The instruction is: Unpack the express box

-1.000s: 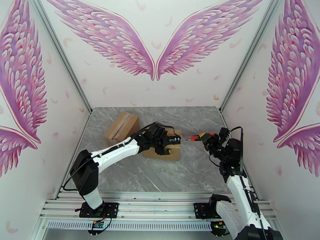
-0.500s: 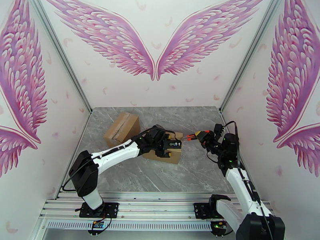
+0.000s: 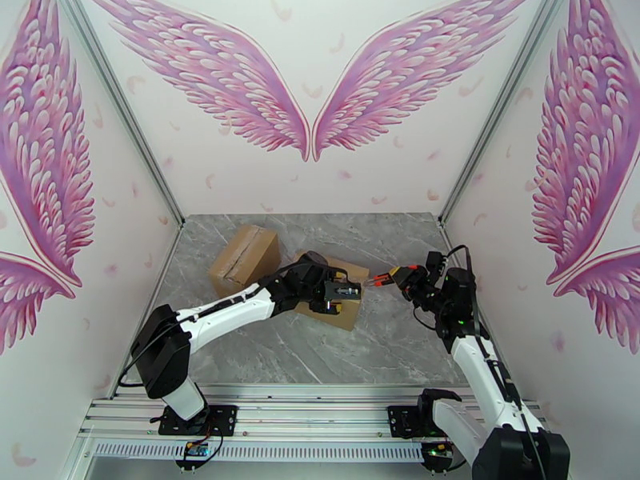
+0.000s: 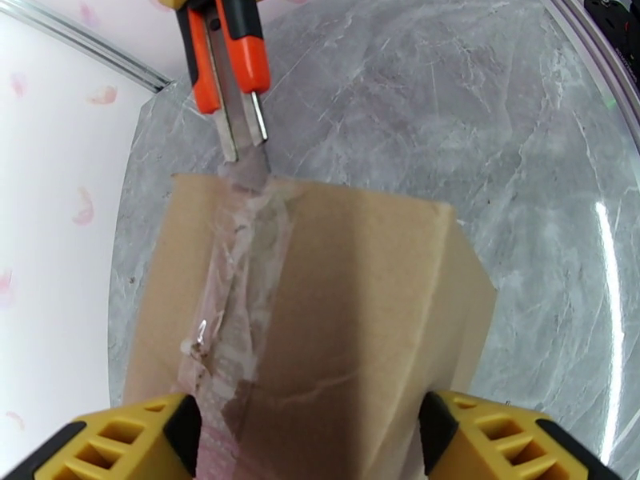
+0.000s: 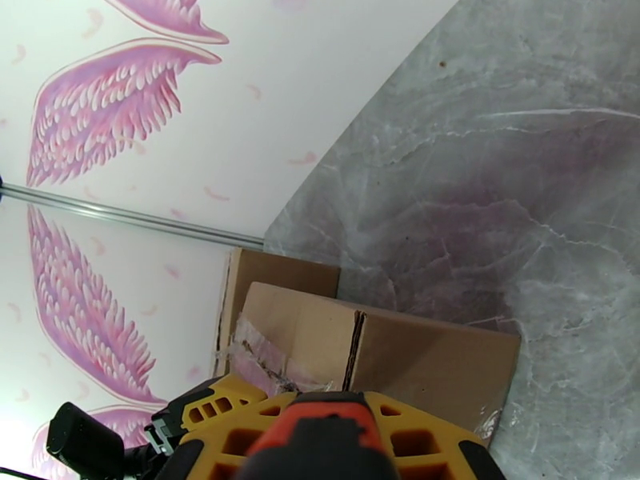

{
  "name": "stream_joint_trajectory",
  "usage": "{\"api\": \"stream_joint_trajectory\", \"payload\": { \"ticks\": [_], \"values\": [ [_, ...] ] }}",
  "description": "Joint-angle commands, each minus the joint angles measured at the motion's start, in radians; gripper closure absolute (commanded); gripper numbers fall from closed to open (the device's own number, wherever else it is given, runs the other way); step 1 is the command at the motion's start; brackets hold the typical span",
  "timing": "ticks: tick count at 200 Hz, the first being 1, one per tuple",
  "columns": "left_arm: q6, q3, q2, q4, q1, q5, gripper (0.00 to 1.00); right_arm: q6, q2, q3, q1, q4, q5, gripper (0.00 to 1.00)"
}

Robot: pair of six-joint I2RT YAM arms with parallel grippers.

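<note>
The express box (image 3: pixel 350 312), brown cardboard with a crumpled clear tape seam (image 4: pixel 240 298) along its top, lies mid-table. My left gripper (image 3: pixel 340 294) straddles it; in the left wrist view the yellow fingers (image 4: pixel 120 442) press against both sides of the box (image 4: pixel 344 298), holding it. My right gripper (image 3: pixel 404 275) is shut on an orange and black utility knife (image 3: pixel 384 278). The knife (image 4: pixel 232 66) points at the box, its blade tip touching the far end of the taped seam. In the right wrist view the knife handle (image 5: pixel 320 438) sits between my fingers, above the box (image 5: pixel 432 366).
A second closed cardboard box (image 3: pixel 244 258) stands just behind and to the left of the held one, also seen as the farther box (image 5: pixel 280 278). The grey marble table (image 3: pixel 384 346) is walled on three sides by pink-winged panels.
The left gripper has turned and shifted the box slightly toward the front. The right gripper has carried the knife leftward until the blade meets the box edge.
</note>
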Motion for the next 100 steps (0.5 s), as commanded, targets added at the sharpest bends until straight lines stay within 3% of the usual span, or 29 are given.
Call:
{"api": "stream_joint_trajectory", "payload": {
  "ticks": [1,57,100],
  "values": [
    [-0.007,-0.013,-0.029,0.037,-0.01,-0.019,0.25,0.011,-0.022,-0.01,0.008,-0.002,-0.016,1.0],
    [0.01,0.007,-0.008,0.028,-0.011,-0.013,0.22,0.055,-0.02,-0.019,0.007,-0.064,-0.044,1.0],
    [0.021,0.086,0.044,0.031,-0.014,0.011,0.18,0.124,0.017,-0.054,0.008,0.004,-0.101,1.0]
  ]
}}
